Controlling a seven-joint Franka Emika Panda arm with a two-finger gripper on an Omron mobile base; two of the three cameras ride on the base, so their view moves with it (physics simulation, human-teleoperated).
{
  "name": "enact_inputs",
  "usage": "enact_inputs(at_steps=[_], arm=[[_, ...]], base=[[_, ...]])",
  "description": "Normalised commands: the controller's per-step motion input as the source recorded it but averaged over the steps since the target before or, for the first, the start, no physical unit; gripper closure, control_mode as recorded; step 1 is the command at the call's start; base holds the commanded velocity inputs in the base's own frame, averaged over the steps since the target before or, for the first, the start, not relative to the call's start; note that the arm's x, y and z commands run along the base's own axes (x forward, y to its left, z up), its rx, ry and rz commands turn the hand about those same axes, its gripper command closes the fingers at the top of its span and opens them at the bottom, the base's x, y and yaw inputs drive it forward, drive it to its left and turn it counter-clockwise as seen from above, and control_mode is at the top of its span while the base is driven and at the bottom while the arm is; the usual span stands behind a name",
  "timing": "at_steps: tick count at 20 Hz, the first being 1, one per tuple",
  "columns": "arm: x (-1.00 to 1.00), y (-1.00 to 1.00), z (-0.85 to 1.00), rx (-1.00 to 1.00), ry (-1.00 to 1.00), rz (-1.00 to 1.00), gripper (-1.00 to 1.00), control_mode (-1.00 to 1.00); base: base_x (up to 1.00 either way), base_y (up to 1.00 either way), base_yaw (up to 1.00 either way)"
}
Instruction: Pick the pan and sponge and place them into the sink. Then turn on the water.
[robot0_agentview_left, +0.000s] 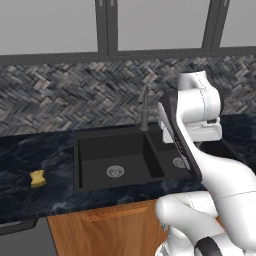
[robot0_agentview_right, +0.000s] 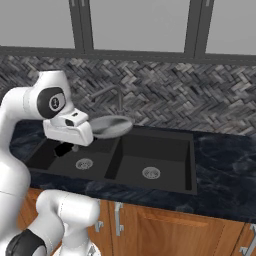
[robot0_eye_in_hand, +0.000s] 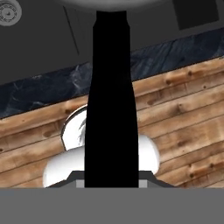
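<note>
A: Where's the pan (robot0_agentview_right: 111, 126)?

B: In the air above the sink (robot0_agentview_right: 187, 145), over the divider between the basins, just in front of the faucet (robot0_agentview_right: 119, 102). The claw (robot0_agentview_right: 64, 148) is clenched on its long black handle (robot0_eye_in_hand: 110, 96); hand view looks straight up that handle to the pan's rim.

A: So not in the sink yet?

B: No, I'd say it's mid-carry. Both basins look bare, just the two drains.

A: Sponge (robot0_agentview_left: 37, 178)?

B: On the counter (robot0_agentview_left: 30, 155), well left of the sink, untouched.

A: Water?

B: No stream under the faucet, so it's off.

A: Progress?

B: Early. Pan is picked up but not placed. Left to do: lower the pan into the wider basin, let go, fetch the sponge from left of the sink, drop it in, then turn on the faucet.

A: Any risk?

B: The pan sits close to the faucet; a bump looks possible on the way down.
</note>
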Motion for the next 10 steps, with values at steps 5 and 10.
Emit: enact_inputs(at_steps=[5, 10], arm=[[-0.01, 0.31, 0.00, 0.00, -0.03, -0.13, 1.00, -1.00], [-0.02, 0.35, 0.00, 0.00, -0.04, -0.11, 1.00, -1.00]], base=[[0.00, 0.00, 0.00], [0.00, 0.00, 0.00]])
